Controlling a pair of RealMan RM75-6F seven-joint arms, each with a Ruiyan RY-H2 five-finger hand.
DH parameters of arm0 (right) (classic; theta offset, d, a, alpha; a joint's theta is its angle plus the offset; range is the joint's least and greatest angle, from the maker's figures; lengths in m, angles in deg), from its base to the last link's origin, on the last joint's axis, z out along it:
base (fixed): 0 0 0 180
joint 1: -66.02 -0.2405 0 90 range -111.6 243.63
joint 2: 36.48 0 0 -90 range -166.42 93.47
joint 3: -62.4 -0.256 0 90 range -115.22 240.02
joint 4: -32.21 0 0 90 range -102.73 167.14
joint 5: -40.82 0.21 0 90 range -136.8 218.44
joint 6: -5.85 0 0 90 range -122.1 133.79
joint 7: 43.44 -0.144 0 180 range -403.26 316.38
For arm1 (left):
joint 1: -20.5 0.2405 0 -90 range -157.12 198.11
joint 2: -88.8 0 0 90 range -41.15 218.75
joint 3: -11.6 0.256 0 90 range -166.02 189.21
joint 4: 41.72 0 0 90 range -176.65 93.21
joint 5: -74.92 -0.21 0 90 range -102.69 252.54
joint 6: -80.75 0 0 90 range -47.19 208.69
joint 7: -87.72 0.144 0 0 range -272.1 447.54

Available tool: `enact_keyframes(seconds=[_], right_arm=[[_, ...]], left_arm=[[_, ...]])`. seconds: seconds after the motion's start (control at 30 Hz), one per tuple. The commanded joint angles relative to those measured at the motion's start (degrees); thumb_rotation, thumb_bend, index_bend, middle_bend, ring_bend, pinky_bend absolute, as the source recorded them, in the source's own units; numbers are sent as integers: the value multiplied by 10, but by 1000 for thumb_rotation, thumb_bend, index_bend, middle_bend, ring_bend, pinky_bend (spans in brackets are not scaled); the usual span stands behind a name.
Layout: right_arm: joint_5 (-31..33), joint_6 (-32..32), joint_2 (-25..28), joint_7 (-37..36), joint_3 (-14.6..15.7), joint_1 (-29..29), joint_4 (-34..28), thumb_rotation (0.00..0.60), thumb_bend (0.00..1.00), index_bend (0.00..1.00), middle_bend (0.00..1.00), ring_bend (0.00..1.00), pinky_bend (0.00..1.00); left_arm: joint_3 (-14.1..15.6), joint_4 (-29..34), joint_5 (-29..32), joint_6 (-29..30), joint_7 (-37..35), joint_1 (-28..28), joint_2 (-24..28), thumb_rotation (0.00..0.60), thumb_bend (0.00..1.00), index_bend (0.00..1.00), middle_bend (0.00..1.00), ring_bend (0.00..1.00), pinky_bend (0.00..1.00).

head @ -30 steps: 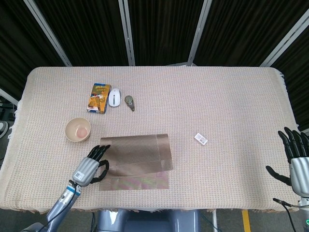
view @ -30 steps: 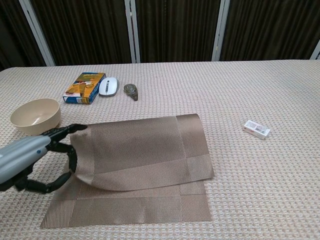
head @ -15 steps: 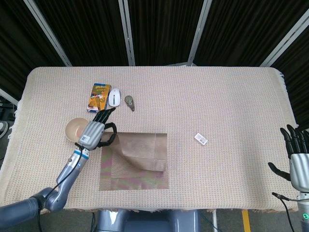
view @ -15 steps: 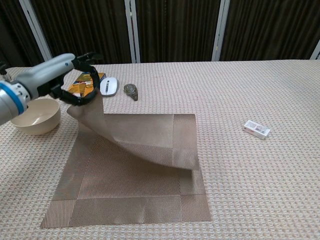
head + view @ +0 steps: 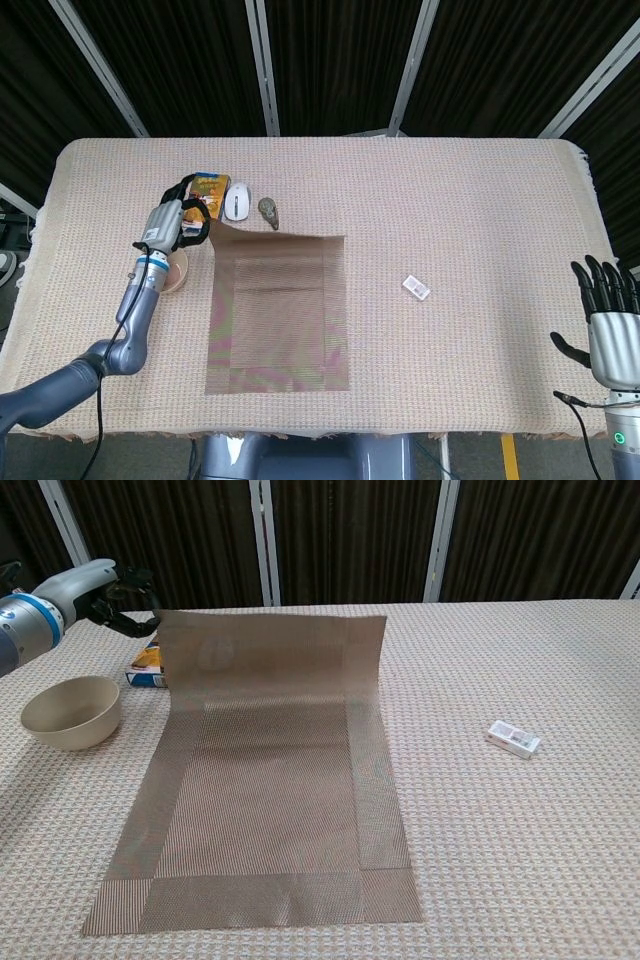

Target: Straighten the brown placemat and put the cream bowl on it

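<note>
here the left hand (image 5: pixel 172 217) is pinching the far left corner of the brown placemat (image 5: pixel 278 310) and holding that far edge raised off the table (image 5: pixel 470 200), while the near edge is lying flat by the table's near edge. the chest view is showing the far part standing almost upright like a wall, which the head view is flattening into a plain rectangle. the cream bowl (image 5: pixel 71 711) is sitting just left of the placemat; in the head view the forearm is covering most of it. only the head view is showing the right hand (image 5: pixel 608 330), off the table's near right corner, fingers spread and gripping nothing.
</note>
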Motion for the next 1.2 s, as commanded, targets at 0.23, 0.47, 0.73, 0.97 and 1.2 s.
enact_keyframes(seconds=[0.23,0.47,0.73,0.97,1.2], right_arm=[[-2,14,-6,10,7,-6,2,600,0,0,0,0,0],[-23,44,-9,8,30,-16,-5,600,0,0,0,0,0],[-85,97,-23,23,67,-46,-20,600,0,0,0,0,0],[-157,194,-21,72,98,-110,-30,600,0,0,0,0,0],[-198,309,-49,71,105,-195,-85,600,0,9,0,0,0]], left_arm=[[23,-65,-47,74,-37,9,-3,600,0,0,0,0,0],[65,97,-73,173,93,86,119,600,0,0,0,0,0],[108,322,-32,260,244,186,243,600,0,0,0,0,0],[146,411,-37,368,322,258,273,600,0,0,0,0,0],[175,476,-60,410,328,303,314,600,0,0,0,0,0]])
